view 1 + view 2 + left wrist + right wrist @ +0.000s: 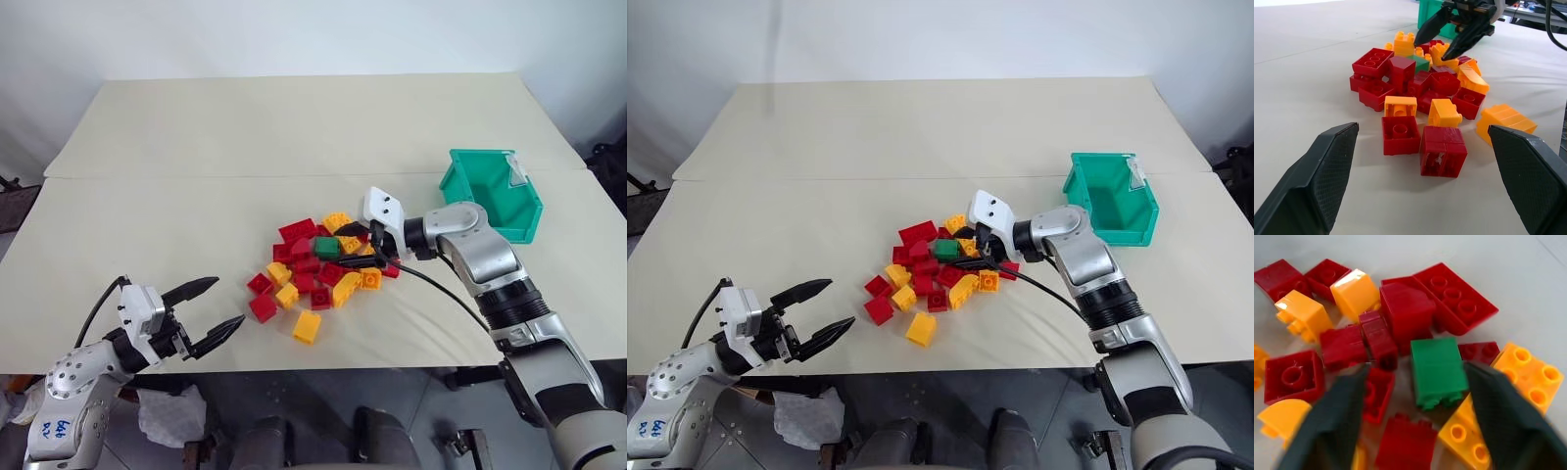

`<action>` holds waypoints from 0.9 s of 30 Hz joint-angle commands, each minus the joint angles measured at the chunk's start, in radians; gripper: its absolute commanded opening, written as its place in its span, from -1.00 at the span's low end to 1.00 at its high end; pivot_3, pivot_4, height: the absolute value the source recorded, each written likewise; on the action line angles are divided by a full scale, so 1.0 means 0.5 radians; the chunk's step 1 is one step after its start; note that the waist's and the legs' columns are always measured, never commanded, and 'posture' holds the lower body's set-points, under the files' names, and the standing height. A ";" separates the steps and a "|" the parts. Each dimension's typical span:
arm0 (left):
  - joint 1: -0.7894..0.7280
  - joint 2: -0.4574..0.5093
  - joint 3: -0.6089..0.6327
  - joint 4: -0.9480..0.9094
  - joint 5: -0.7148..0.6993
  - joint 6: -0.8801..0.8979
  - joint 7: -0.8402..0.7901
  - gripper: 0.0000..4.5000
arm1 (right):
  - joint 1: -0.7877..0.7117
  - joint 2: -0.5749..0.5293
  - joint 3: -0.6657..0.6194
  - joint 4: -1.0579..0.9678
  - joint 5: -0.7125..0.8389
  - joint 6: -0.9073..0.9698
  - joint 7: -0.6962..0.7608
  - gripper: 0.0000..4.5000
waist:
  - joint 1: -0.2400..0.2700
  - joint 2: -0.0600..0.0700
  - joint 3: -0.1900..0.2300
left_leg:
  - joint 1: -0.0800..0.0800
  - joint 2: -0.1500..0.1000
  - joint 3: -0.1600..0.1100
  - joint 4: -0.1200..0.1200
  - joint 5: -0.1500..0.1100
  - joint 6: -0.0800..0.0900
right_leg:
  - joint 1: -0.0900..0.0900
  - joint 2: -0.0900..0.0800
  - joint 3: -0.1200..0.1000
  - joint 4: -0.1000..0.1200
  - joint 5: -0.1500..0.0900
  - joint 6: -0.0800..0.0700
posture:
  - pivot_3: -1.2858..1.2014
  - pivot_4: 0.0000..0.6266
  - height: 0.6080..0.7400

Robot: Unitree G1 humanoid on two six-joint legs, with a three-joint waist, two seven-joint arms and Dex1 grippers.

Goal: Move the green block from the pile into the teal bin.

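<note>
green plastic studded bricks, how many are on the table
1. The small dark-green plastic studded brick lies in the heap of red and yellow-orange plastic bricks, at its far side, just ahead of the open right gripper. Others could be buried under the heap.

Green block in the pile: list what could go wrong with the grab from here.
1. The green block sits wedged among red and yellow bricks; the open right tool straddles it, but its fingers could catch a neighbouring brick too.
2. Closing may push bricks aside and scatter the pile.
3. The teal bin stands apart from the pile, so a weak pinch might drop the block on the way.
</note>
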 commanded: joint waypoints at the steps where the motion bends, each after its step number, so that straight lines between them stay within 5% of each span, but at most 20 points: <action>1: -0.004 -0.016 0.004 -0.055 -0.007 -0.041 0.003 1.00 | -0.103 0.072 0.029 0.110 -0.064 -0.013 -0.034 1.00 | -0.002 0.000 0.000 | 0.000 0.000 0.000 0.000 0.000 0.000 | 0.000 0.000 0.000 0.000 0.000 0.000 | 0.03 -0.52 1.00; 12: 0.004 -0.030 0.000 -0.068 0.000 -0.057 0.034 1.00 | -0.199 0.183 0.084 0.379 -0.193 -0.103 -0.051 1.00 | -0.038 0.000 0.000 | 0.001 -0.001 -0.002 0.001 0.000 0.000 | 0.001 -0.001 0.000 0.003 0.000 0.000 | 0.03 -0.52 1.00; 16: 0.006 -0.026 0.004 -0.066 0.001 -0.059 0.040 1.00 | -0.194 0.188 0.088 0.395 -0.244 -0.223 -0.061 0.62 | -0.038 0.000 0.000 | 0.003 -0.001 -0.002 0.001 0.000 0.000 | 0.001 -0.001 0.001 0.006 0.000 0.000 | 0.03 -0.52 1.00; 21: 0.004 -0.020 0.009 -0.064 -0.001 -0.056 0.041 1.00 | -0.201 0.198 0.096 0.424 -0.303 -0.379 -0.062 -0.14 | -0.039 0.000 0.000 | 0.002 -0.001 -0.002 0.001 0.000 0.000 | 0.000 -0.001 0.001 0.006 0.000 0.000 | 0.03 -0.52 1.00; 27: -0.008 -0.008 0.013 -0.058 -0.008 -0.046 0.036 1.00 | -0.239 0.225 0.099 0.425 -0.330 -0.423 -0.033 -0.14 | -0.040 0.000 0.000 | 0.002 0.000 -0.002 0.001 0.000 0.000 | 0.000 -0.001 0.001 0.007 0.000 0.000 | 0.03 -0.52 1.00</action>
